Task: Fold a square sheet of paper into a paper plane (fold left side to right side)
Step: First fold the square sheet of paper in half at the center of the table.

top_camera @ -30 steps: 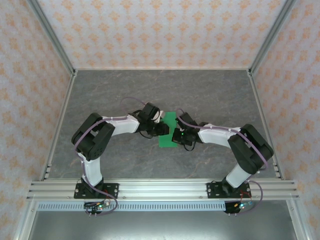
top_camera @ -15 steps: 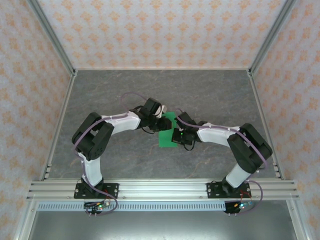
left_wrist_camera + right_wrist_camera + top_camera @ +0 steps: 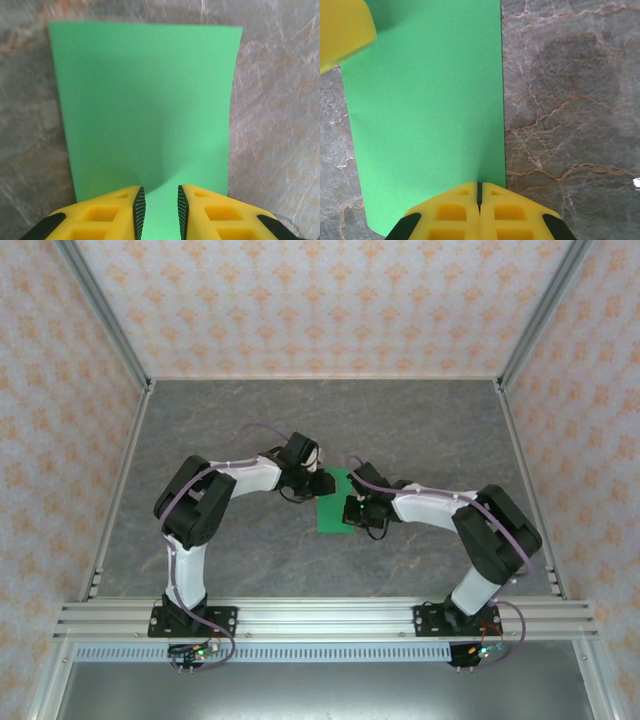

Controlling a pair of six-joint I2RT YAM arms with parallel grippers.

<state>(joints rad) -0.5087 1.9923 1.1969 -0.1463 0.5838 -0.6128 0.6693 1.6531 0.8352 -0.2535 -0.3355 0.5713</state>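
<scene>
Currently the paper [image 3: 334, 502] sits mid-bench [image 3: 420, 430], between both arms. Risk: it bows up toward the left end effector [image 3: 159, 210], so an uneven pull could slide it or skew the crease. Left jaws are narrowly apart, over the paper; can't tell whether they grip. Right end effector [image 3: 479, 197] is pressed together, its tip on the paper by its edge.

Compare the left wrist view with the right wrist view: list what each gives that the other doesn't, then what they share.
Left wrist view: the left gripper, jaws slightly apart with green showing in the gap, and the far edge of the square sheet of paper with both far corners, its right side curling. Right wrist view: the right gripper, jaws shut at the sheet's near edge, and a yellow finger of the other gripper at the top left. Shared: the green sheet on the grey marbled table.
</scene>
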